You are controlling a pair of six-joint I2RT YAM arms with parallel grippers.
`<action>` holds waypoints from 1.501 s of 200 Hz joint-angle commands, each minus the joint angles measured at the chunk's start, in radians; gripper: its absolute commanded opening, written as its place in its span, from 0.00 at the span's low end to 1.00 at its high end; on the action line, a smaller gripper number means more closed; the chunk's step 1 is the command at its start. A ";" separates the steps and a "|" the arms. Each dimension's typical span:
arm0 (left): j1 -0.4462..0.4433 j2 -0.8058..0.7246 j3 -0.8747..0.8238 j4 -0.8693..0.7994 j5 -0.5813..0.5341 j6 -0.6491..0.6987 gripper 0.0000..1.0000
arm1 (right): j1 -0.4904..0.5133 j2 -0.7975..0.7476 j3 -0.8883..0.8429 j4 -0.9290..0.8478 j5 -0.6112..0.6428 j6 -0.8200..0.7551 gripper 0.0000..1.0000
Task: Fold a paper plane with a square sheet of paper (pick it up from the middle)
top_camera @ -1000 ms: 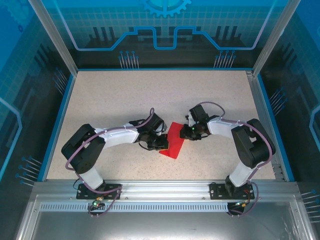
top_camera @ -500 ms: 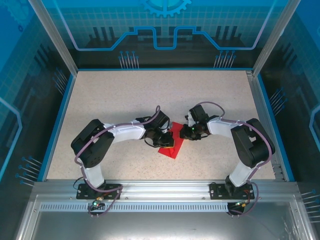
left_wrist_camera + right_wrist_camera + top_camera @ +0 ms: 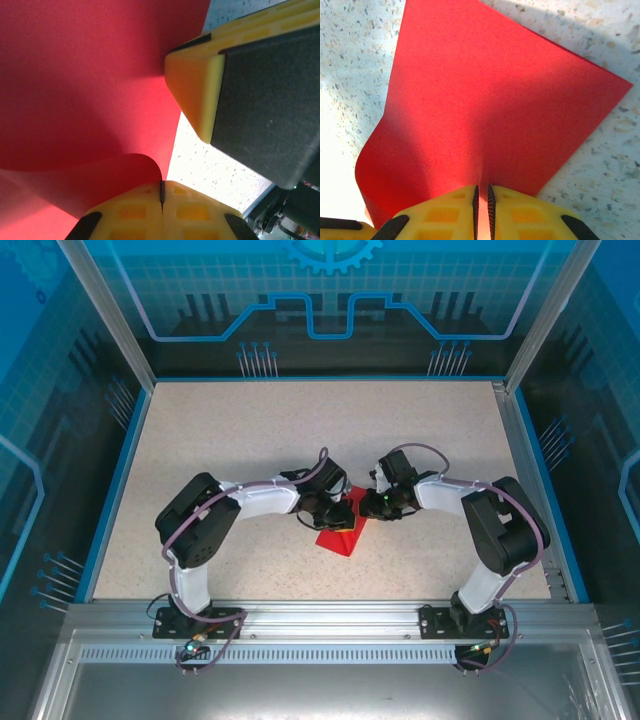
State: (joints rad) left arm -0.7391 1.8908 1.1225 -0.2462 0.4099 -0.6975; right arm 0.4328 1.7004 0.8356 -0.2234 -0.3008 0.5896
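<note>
The square sheet of paper (image 3: pixel 338 538) is bright red and lies mid-table between both arms, partly lifted. My right gripper (image 3: pixel 369 506) is slightly open at its right edge. In the right wrist view the sheet (image 3: pixel 485 100) rises in a crease into the yellow fingers of that gripper (image 3: pixel 481 200). My left gripper (image 3: pixel 337 514) sits over the sheet's left part. In the left wrist view a curled edge of the sheet (image 3: pixel 90 75) ends at the shut seam of the left gripper (image 3: pixel 161 191). The right gripper's yellow finger (image 3: pixel 197 85) shows close by.
The speckled beige table (image 3: pixel 250 430) is ringed by a blue rim and transparent walls. A metal rail (image 3: pixel 320 615) with both arm bases runs along the near edge. Free tabletop lies behind and to either side of the arms.
My left gripper has slid right, from the sheet's left edge onto the sheet, close to the right gripper. The sheet has bunched narrower. The right arm has stayed put.
</note>
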 commanded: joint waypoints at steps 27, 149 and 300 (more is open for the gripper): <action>-0.013 0.052 0.046 0.018 0.031 0.010 0.02 | -0.001 0.009 -0.016 -0.007 -0.027 -0.017 0.16; -0.015 0.093 0.054 -0.002 -0.003 0.038 0.02 | -0.005 0.007 -0.018 -0.018 -0.023 -0.027 0.16; -0.016 0.116 0.028 0.032 -0.021 0.030 0.12 | -0.012 0.003 -0.024 -0.006 -0.036 -0.026 0.16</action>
State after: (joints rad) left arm -0.7475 1.9724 1.1572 -0.2268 0.4080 -0.6781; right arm 0.4290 1.7004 0.8303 -0.2153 -0.3153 0.5747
